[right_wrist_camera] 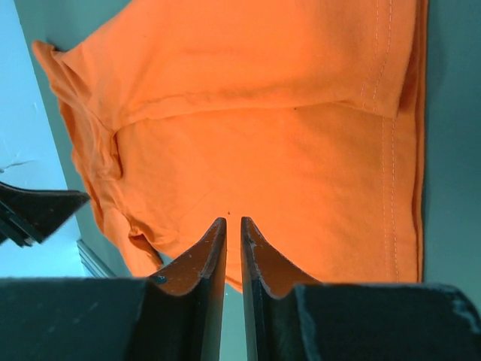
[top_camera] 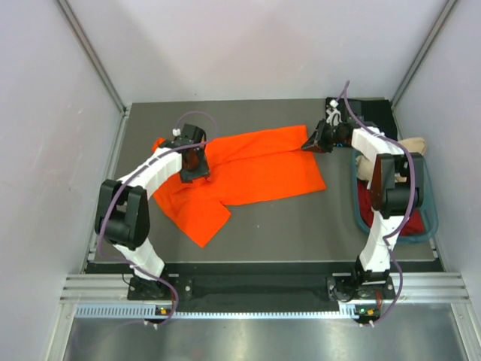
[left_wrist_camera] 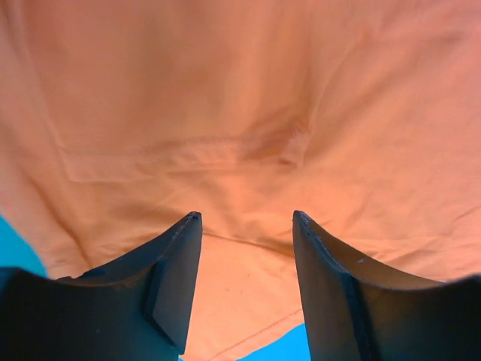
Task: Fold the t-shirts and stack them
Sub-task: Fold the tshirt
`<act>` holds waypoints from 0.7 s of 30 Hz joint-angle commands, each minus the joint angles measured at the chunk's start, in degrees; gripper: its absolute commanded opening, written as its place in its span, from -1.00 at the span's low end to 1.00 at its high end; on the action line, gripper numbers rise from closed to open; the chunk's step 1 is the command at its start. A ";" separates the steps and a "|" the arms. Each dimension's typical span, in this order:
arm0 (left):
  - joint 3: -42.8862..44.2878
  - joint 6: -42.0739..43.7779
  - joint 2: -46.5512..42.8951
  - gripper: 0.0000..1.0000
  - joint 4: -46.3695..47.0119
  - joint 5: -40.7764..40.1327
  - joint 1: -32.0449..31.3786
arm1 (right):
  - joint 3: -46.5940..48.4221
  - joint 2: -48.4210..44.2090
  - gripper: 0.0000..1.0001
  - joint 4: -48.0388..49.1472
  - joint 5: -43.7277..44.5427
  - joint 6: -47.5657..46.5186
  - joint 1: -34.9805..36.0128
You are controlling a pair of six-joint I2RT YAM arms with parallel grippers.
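Left wrist: orange t-shirt [left_wrist_camera: 240, 113] beneath hand [left_wrist_camera: 246, 218]

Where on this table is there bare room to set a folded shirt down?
Bare table between the orange t-shirt and the near edge; a thin strip behind the shirt. Crowded right: teal tub, black shirt.

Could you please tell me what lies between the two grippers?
The orange t-shirt, spread on the table from left gripper to right gripper, as the top view shows.
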 commanded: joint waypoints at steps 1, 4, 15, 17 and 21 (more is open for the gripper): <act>6.54 3.04 -1.83 0.14 -0.82 -4.53 1.61 | -0.38 -1.32 -0.72 2.35 -1.23 -0.55 0.64; 11.99 6.03 1.59 0.08 -2.06 -3.32 4.24 | -0.64 -1.50 -0.72 2.43 -1.50 -0.64 0.64; 24.39 13.06 15.57 0.33 3.21 10.48 20.84 | -0.55 -1.85 -0.72 1.73 -1.32 -1.17 0.73; 25.36 13.51 18.38 0.38 4.53 12.76 22.61 | -0.38 -1.68 -0.72 1.64 -1.59 -1.08 0.73; 26.24 15.35 21.29 0.94 6.46 15.68 26.39 | 0.15 -1.68 -0.72 1.20 -1.33 -1.52 0.73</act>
